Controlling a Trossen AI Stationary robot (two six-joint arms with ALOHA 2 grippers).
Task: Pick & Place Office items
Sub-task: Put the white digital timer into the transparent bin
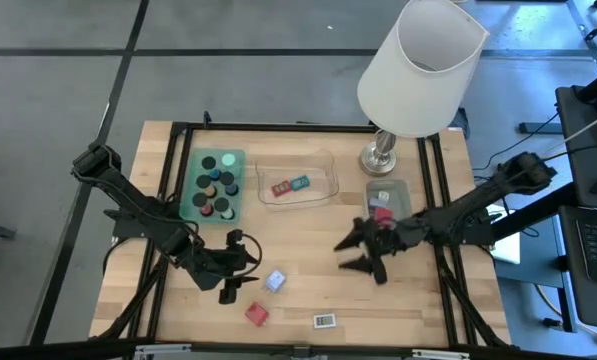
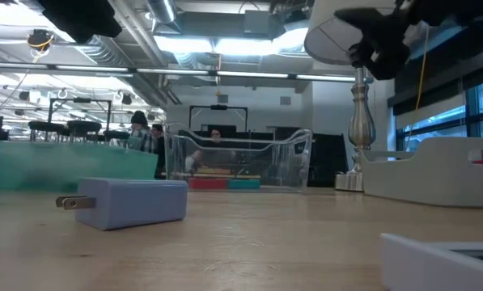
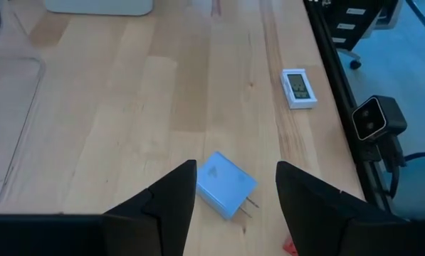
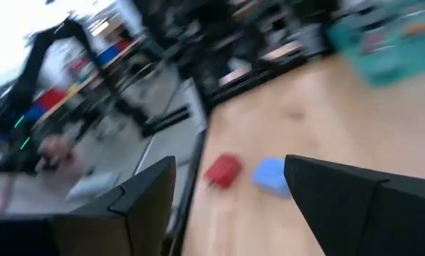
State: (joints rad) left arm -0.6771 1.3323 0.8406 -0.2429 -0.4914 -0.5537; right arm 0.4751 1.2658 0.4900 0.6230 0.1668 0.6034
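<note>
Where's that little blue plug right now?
Seen from above, the blue plug lies on the bare table near the front, just ahead of the left gripper, with the red block close by.

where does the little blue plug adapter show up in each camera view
High view: blue plug adapter on bare wood, just right of the left gripper.
Low view: left foreground, prongs pointing left.
Left wrist view: between that gripper's open fingers.
Right wrist view: blurred.
Shared landmark: red block beside it.
</note>
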